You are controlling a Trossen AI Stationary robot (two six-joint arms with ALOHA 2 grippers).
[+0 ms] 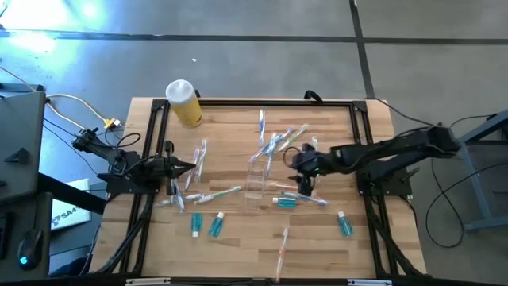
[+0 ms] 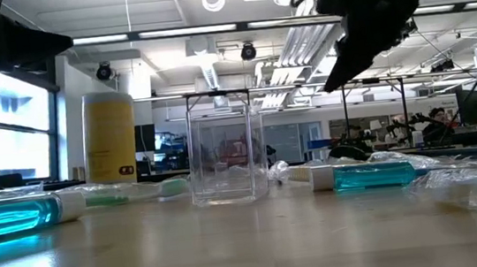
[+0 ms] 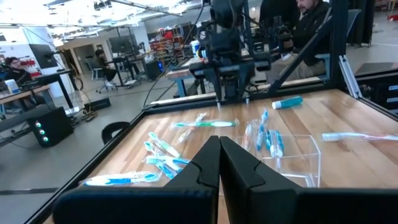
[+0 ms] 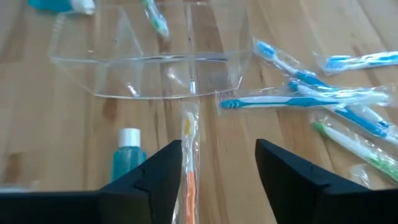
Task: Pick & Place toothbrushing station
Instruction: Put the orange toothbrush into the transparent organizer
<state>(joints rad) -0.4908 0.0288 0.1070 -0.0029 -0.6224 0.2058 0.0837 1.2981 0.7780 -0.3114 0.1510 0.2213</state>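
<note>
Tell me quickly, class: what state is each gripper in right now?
Left gripper: closed, holding nothing, waiting at the table's left side.
Right gripper: open, holding nothing, above a wrapped orange toothbrush beside the clear cup.

Clear plastic, glossy wrappers and dark matt hands on pale wood

The surface (image 1: 238, 246) is pale wood with visible grain and a smooth, faintly shiny finish, framed by dark metal rails (image 1: 254, 102). The cup (image 2: 220, 148) is clear, glossy hard plastic, see-through on every wall. The toothbrushes (image 4: 297, 99) are plastic, sealed in thin crinkled see-through wrappers that catch the light. The tubes (image 2: 374, 174) are translucent teal plastic with opaque white caps. The yellow bottle (image 2: 109, 136) looks matt and opaque. The right hand (image 4: 219, 171) and left hand (image 3: 219, 163) have dark, matt, smooth plastic-looking fingers.
</note>
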